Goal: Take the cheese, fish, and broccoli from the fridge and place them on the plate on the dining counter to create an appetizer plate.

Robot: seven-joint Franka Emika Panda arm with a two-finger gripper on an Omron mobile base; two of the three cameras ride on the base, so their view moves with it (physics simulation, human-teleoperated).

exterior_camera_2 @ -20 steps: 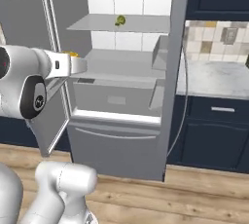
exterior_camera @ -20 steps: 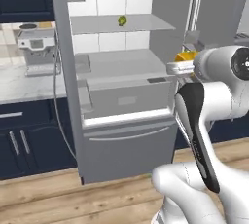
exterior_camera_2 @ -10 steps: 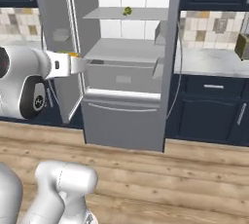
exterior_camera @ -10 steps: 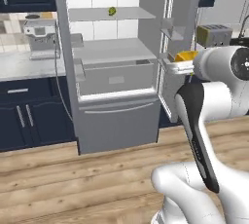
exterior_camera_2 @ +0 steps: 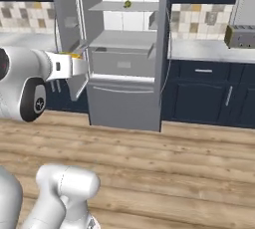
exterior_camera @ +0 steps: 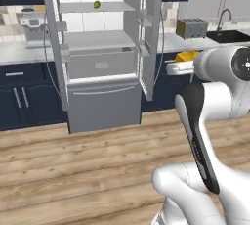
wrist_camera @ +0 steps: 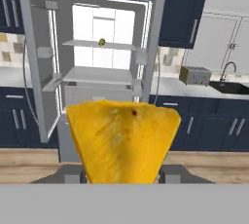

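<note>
The yellow-orange cheese wedge sits between my fingers, close to the hand camera. My gripper is shut on the cheese, held out in front of the arm and well short of the fridge. From the right base the gripper shows a thin sliver of cheese on top. The grey fridge stands with both doors open. The broccoli rests on its upper glass shelf, also seen as broccoli and broccoli. Fish, plate and dining counter are out of view.
A toaster and a sink faucet stand on the wall counter right of the fridge. A coffee machine is on the counter to its left. Navy cabinets flank the fridge. Wooden floor stretches between me and it.
The whole scene has shifted and the fridge looks smaller and farther: the base has driven back and turned. The cheese stays in the shut gripper.
</note>
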